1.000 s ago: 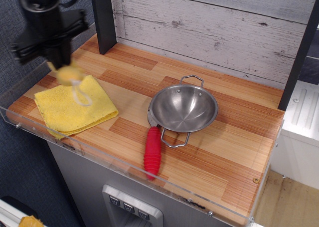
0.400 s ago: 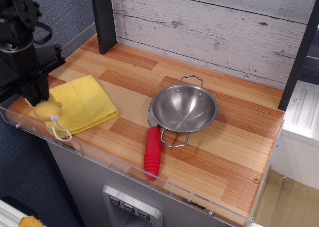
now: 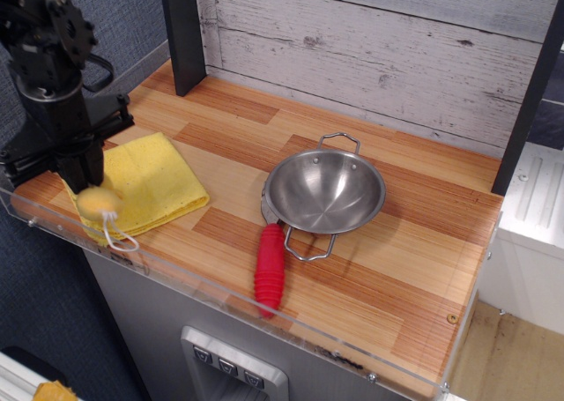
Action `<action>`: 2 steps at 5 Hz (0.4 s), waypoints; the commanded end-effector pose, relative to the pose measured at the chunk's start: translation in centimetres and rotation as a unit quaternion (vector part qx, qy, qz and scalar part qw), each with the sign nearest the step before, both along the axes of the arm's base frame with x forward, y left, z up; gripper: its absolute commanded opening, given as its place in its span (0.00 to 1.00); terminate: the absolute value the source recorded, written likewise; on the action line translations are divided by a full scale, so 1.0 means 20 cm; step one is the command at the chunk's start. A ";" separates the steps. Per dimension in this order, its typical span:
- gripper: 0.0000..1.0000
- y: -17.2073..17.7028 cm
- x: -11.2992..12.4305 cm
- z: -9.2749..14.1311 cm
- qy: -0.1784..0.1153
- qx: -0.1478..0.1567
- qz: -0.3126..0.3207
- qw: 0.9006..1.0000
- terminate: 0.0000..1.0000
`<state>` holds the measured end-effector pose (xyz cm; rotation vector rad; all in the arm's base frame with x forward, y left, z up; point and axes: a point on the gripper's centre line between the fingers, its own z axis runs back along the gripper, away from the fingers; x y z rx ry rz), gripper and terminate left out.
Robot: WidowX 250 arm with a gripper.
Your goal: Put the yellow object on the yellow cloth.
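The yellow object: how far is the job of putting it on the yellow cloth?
Done: the yellow object is picked up and brought over the near left part of the yellow cloth. In hand: the end effector sits right on top of it; whether it already rests on the cloth is unclear. Left: release and lift away. Its white string hangs past the cloth's front edge.

The cloth [image 3: 145, 182] lay at the left end of the table [image 3: 414, 269], near its front edge. The plush toy [image 3: 98, 202] sat over the cloth's front left corner, directly beneath the gripper [image 3: 82, 174]. The bowl [image 3: 324, 191] stood well to the right, with the ridged handle [image 3: 270, 269] just before it.
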<state>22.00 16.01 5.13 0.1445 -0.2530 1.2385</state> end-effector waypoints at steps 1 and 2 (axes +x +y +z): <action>0.00 -0.02 0.06 -0.01 -0.002 0.004 -0.023 1.000 0.00; 1.00 -0.02 0.05 -0.01 0.010 0.008 -0.031 0.999 0.00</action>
